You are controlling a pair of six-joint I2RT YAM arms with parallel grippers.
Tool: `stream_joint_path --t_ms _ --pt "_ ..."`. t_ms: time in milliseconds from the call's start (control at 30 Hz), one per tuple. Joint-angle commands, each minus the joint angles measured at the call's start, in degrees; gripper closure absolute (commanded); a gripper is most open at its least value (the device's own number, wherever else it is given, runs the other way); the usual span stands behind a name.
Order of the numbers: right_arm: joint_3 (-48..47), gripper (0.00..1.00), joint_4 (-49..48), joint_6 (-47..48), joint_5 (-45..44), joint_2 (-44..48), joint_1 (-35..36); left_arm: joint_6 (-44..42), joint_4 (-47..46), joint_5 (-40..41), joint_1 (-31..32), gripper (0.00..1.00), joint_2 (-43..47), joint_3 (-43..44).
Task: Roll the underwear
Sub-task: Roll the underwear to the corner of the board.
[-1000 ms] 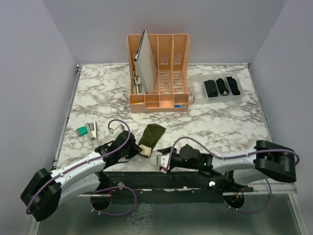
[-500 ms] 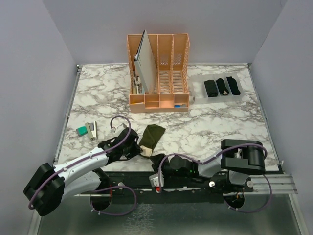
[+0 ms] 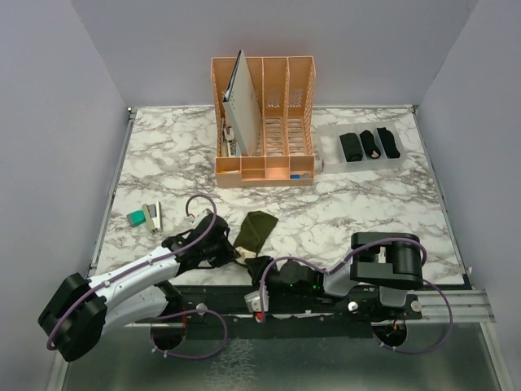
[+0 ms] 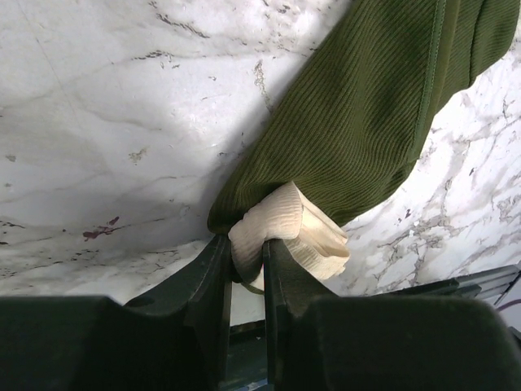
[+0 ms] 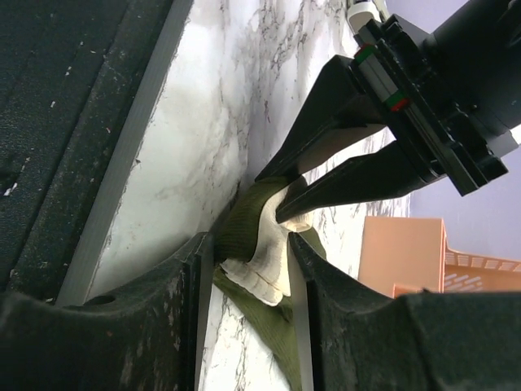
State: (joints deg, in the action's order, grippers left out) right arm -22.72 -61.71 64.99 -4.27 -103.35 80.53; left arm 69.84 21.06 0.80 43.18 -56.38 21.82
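Waistband [image 4: 285,232], cream and bunched, is the end of the olive-green brief [image 3: 255,230] now being worked. The brief lies lower centre in the top view, at the near edge of the marble table [image 3: 163,155], with its green body running up and right. It is not rolled yet, so I judge the step to be gathering this end to start the roll.

The left gripper [image 4: 246,259] is clenched on a fold of the waistband. The right gripper [image 5: 248,248] comes in from the opposite side, a finger on each flank of the same bunched cloth. The cloth fills the gap, but I cannot tell whether those fingers press on it or only bracket it.

The next move probably calls for both pincers to turn the pinched end over onto the green body. They would have to keep it tight so the bundle does not spring loose at the table's lip.

Counted:
- One unrolled brief.
- Three black bundles [image 3: 370,144], rolled and side by side in one clear tray [image 3: 328,156] at upper right.
- One peach file organizer [image 3: 277,175] at upper centre.
- One teal block [image 3: 135,217] at middle left, with one small pale stapler-like item [image 3: 153,216] just beside it.
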Motion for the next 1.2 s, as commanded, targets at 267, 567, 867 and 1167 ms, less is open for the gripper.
stream_joint_path --t_ms 267,567,867,1167 --pt "-2.2 0.70 0.1 -0.8 -6.1 -3.2 0.2 -2.1 2.7 -5.9 -3.2 1.00 2.4 -2.9" --pt "-2.4 0.55 -5.8 -1.2 -8.5 -7.1 0.2 -2.1 2.5 -7.4 -3.4 1.00 2.9 -4.1" --pt "-3.4 0.89 -4.1 -5.4 -8.8 -7.6 -0.2 -1.4 2.2 -7.7 -3.5 1.00 4.7 -5.2" --pt "-3.1 1.00 4.0 -22.3 -1.4 -0.5 -4.0 1.0 2.4 -5.7 -3.5 0.56 11.1 -6.8"
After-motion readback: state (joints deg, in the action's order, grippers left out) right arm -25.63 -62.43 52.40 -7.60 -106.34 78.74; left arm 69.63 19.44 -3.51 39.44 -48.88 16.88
